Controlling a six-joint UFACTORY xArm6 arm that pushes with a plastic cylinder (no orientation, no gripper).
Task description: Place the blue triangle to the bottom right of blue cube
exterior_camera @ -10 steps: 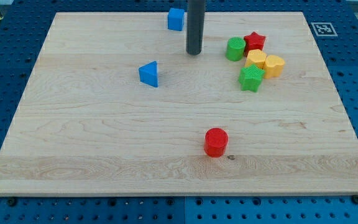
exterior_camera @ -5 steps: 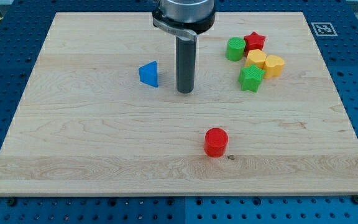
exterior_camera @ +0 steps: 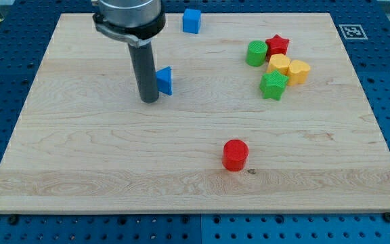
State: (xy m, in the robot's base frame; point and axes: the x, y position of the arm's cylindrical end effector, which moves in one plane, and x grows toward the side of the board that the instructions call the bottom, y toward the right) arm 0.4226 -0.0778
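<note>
There are no fingers here, only a dark rod, so nothing is held. My tip [exterior_camera: 149, 100] stands on the desk [exterior_camera: 100, 163] at the blue triangle [exterior_camera: 164, 80], on the view's left of it and slightly lower; the rod hides the triangle's left edge, so it may be touching. The blue cube [exterior_camera: 192, 20] sits near the view's top edge, up and right of the triangle. A red cylinder [exterior_camera: 235, 154] lies well apart toward the bottom.

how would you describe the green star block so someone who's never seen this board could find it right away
Look at the block cluster near the wooden board's right edge, upper half. The green star is its lowest piece, just below the two yellow blocks. The other green block is round and sits higher.
</note>
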